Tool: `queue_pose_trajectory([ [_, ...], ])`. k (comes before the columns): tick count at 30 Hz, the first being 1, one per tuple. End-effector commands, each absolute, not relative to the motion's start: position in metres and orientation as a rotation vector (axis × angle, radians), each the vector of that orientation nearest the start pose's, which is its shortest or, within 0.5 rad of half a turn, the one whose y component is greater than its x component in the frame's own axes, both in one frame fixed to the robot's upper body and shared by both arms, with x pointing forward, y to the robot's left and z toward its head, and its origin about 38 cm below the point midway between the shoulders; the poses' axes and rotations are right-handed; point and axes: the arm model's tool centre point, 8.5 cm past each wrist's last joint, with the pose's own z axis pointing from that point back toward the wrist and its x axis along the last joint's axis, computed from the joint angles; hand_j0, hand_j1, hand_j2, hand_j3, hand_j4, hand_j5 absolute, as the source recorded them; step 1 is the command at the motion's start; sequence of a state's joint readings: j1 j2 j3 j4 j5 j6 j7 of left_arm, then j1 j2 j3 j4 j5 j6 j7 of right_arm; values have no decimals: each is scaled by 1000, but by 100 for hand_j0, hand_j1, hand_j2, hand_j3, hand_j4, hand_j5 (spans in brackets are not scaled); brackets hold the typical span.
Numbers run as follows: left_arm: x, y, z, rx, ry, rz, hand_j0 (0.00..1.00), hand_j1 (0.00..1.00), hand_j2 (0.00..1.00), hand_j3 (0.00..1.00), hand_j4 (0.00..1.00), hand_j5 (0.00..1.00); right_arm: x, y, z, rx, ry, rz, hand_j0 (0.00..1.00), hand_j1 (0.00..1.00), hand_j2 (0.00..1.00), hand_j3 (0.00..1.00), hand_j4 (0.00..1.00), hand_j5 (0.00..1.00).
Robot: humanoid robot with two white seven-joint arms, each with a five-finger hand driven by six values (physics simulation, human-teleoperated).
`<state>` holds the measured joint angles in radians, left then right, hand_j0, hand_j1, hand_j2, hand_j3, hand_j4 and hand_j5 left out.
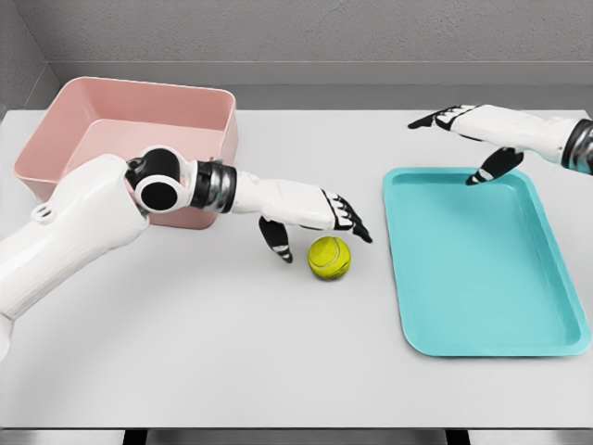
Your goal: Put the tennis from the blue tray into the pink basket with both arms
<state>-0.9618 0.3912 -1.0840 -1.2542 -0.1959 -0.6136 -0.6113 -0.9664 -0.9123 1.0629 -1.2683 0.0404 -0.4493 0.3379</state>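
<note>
Here, in the head view, the tennis ball (329, 257) is seen lying on the white table (232, 352), outside the blue tray (482, 278) and just to the tray's left, between it and the pink basket (130, 130). The left hand (315, 218) is held directly above and slightly left of the ball, its fingers spread and relaxed with nothing gripped; the thumb hangs down just beside the ball, though whether contact is made cannot be told. The right hand (473, 139) is poised over the far edge of the tray, well apart from the ball, its fingers likewise extended and nothing held. The step in hand is judged to be the pick-up of the ball by the left hand. For this to be done well, the palm should be lowered squarely over the ball's top so that thumb and fingers close on opposite sides at once; a one-sided touch would likely send the ball rolling across the smooth table. Once gripped, the ball should be lifted clear of the basket's near wall before being carried over it and released.
</note>
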Motion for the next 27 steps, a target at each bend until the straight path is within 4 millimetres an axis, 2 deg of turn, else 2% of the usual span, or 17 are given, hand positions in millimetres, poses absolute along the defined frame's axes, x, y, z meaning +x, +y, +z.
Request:
queue_pose_trajectory([
  [1,440,78,191,252,1909,2889,100,100,100,100,100,100,476,-338,240,-378,-1401,1780,100,100,100,100,100,100],
  [3,436,76,193,259,1907,2870,100,100,100,100,100,100,473,-347,239,-388,-1382,1774,100,100,100,100,100,100],
  [8,437,76,191,256,1900,2879,100,100,100,100,100,100,472,-349,234,-382,-1371,1772,100,100,100,100,100,100],
  [13,436,79,185,264,1899,2893,100,100,100,100,100,100,472,-351,237,-390,-1378,1765,100,100,100,100,100,100],
  [15,436,80,185,265,1899,2896,100,100,100,100,100,100,471,-360,242,-412,-1370,1758,100,100,100,100,100,100],
  [19,445,91,174,238,1888,2958,100,100,100,100,100,100,470,-365,245,-424,-1364,1755,100,100,100,100,100,100],
  [27,441,77,170,223,1849,2948,100,100,100,100,100,100,469,-368,247,-432,-1362,1754,100,100,100,100,100,100],
])
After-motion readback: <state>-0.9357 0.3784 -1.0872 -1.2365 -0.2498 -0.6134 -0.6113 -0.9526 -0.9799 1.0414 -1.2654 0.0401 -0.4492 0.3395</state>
